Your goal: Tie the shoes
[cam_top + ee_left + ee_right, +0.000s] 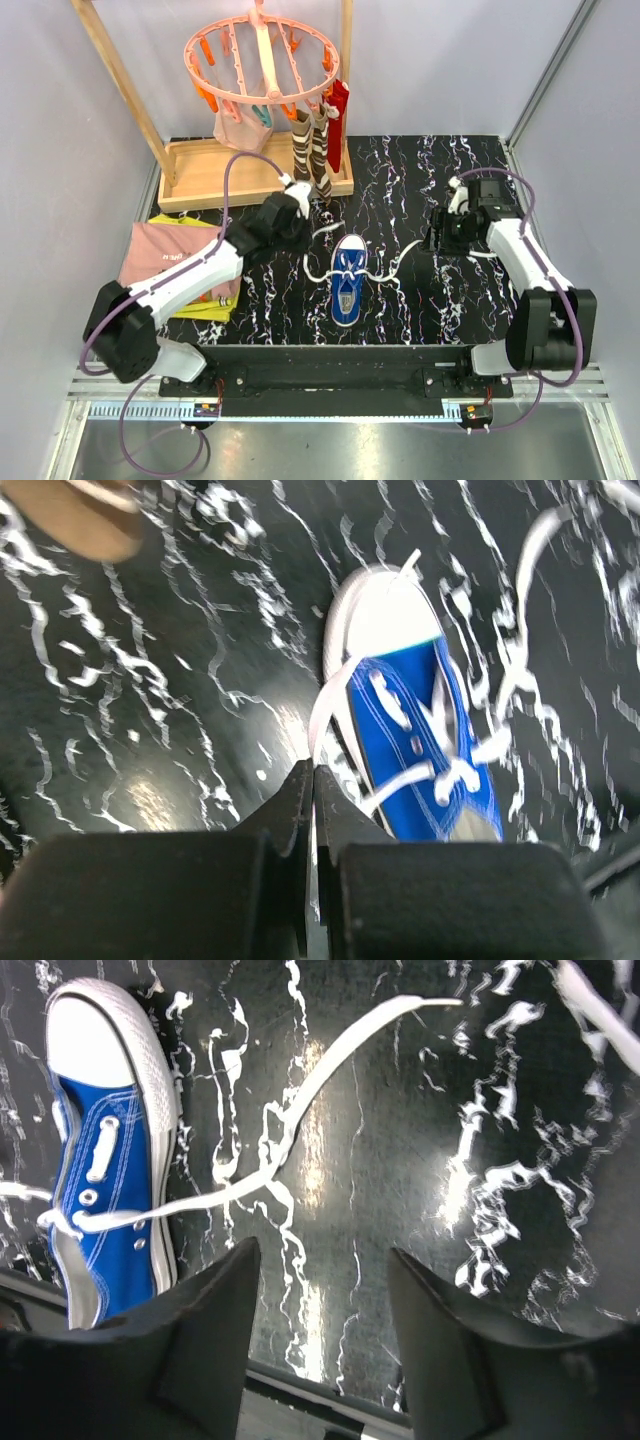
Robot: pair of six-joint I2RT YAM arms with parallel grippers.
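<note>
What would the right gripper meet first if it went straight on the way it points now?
The right gripper would probably meet the bare black table first, close to the shoe's white lace; depth is unclear.

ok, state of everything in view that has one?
shoe: upright on its sole, untied.
left lace: loose, end seemingly pinched in the left hand.
right lace: loose, flat on the table.
left hand: shut.
right hand: open, empty.
striped socks: hanging from the peg hanger.
</note>
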